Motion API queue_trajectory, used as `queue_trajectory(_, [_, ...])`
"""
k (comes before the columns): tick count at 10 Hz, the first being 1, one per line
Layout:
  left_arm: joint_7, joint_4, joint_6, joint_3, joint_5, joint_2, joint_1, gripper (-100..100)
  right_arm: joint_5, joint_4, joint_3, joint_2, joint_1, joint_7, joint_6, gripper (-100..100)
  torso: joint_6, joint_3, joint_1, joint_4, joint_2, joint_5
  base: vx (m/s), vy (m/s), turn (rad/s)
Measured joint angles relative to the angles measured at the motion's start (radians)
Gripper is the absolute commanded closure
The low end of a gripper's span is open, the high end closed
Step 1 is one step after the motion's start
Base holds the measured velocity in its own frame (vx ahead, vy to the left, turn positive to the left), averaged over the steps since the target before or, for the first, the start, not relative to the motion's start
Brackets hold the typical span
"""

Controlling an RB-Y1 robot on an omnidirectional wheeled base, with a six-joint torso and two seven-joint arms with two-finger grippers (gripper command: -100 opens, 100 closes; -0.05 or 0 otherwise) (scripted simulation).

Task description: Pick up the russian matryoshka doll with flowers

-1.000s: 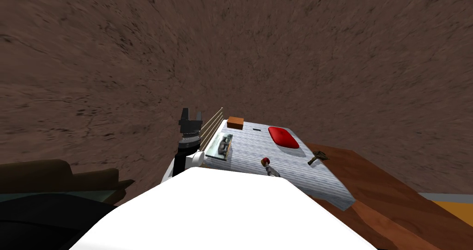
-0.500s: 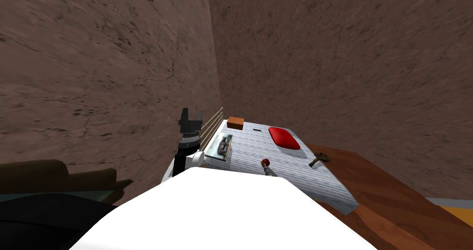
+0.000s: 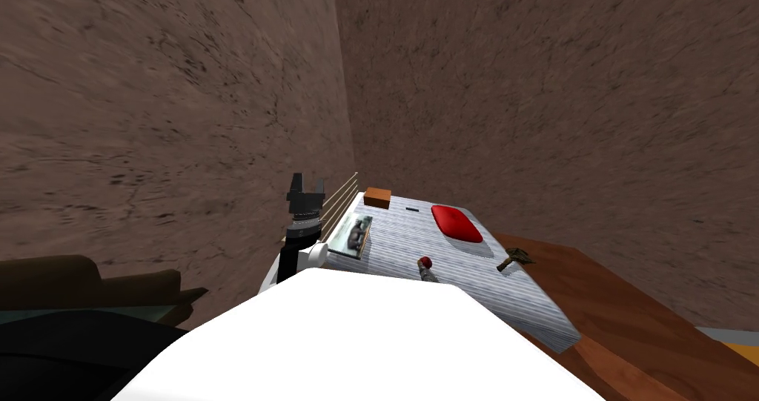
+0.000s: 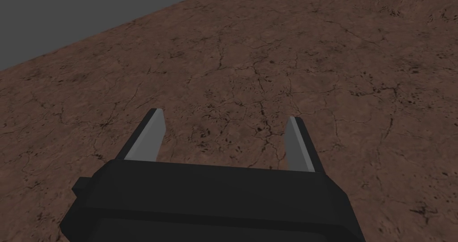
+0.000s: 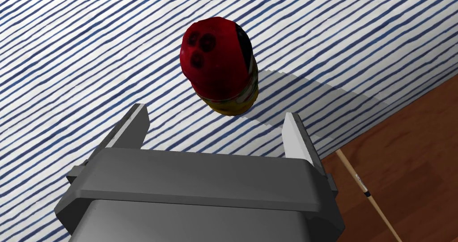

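Doll: a small rounded matryoshka doll, red over the top with three dark spots and a yellow patterned band at the lower end.
Doll's place: it sits on a white cloth surface with thin blue stripes, near the edge where that surface meets a brown wooden floor.
Doll's axis: the long axis runs from the red crown to the yellow end. In the right wrist view it is seen almost end-on, with the crown towards the camera and the yellow end down on the stripes, so it looks to be standing upright. Its shadow falls across the cloth towards the wood.
Right gripper: the right gripper hangs above the doll with its two grey blades spread wide. The doll lies just past the fingertips, in line with the gap between them, and neither blade touches it.
Head view: the doll's red top shows just beyond the chest, in the near part of the striped surface.
Also on the stripes: a flat red cushion beyond the doll, an orange-brown box at the far corner, and a flat framed picture with a dark figure along the left edge.
At the right edge of the striped surface: a small brown hammer-shaped object, its handle end on the stripes. On the wood: a thin pale stick near the right gripper.
Left gripper: the left gripper is raised beside the left edge of the striped surface, its fingers wide apart and holding nothing.
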Motion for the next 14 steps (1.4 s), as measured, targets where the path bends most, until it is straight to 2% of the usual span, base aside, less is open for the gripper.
queue_trajectory(3, [0.0, 0.0, 0.0, 0.0, 0.0, 0.0, 0.0, 0, -0.03, 0.062, -0.001, 0.022, -0.054, -0.024, 0.013, -100, 0.0, 0.0, -0.004, 0.0, 0.0, -0.001, 0.021, -0.085, 0.014])
queue_trajectory(4, [0.0, 0.0, 0.0, 0.0, 0.0, 0.0, 0.0, 0, -0.031, 0.065, -0.001, 0.022, -0.056, -0.027, 0.013, 0, 0.0, 0.0, -0.001, 0.0, 0.001, 0.0, 0.003, -0.011, 0.001])
queue_trajectory(5, [0.0, 0.0, 0.0, 0.0, 0.0, 0.0, 0.0, 0, -0.031, 0.064, -0.001, 0.022, -0.056, -0.027, 0.013, -100, 0.0, 0.001, 0.002, 0.0, 0.001, 0.0, 0.005, -0.071, 0.068])
queue_trajectory(8, [0.0, 0.0, 0.0, 0.0, 0.0, 0.0, 0.0, 0, 0.011, 0.141, 0.022, 0.06, -0.092, -0.093, -0.053, -100, 0.0, 0.001, -0.004, 0.0, 0.001, -0.001, 0.005, -0.111, 0.078])
queue_trajectory(10, [0.0, 0.0, 0.0, 0.0, 0.0, 0.0, 0.0, 0, 0.048, 0.203, 0.048, 0.082, -0.119, -0.156, -0.105, -100, 0.0, 0.001, -0.002, 0.0, 0.001, 0.0, 0.006, -0.088, 0.058])
queue_trajectory(12, [0.0, 0.0, 0.0, 0.0, 0.0, 0.0, 0.0, 0, 0.068, 0.236, 0.056, 0.106, -0.135, -0.182, -0.141, -100, 0.0, 0.001, -0.002, 0.0, 0.001, 0.0, 0.001, -0.09, 0.064])
queue_trajectory(14, [0.0, 0.0, 0.0, 0.0, 0.0, 0.0, 0.0, 0, 0.1, 0.299, 0.077, 0.128, -0.165, -0.237, -0.189, -100, 0.0, 0.001, -0.002, 0.0, 0.002, -0.001, -0.001, -0.069, 0.039])
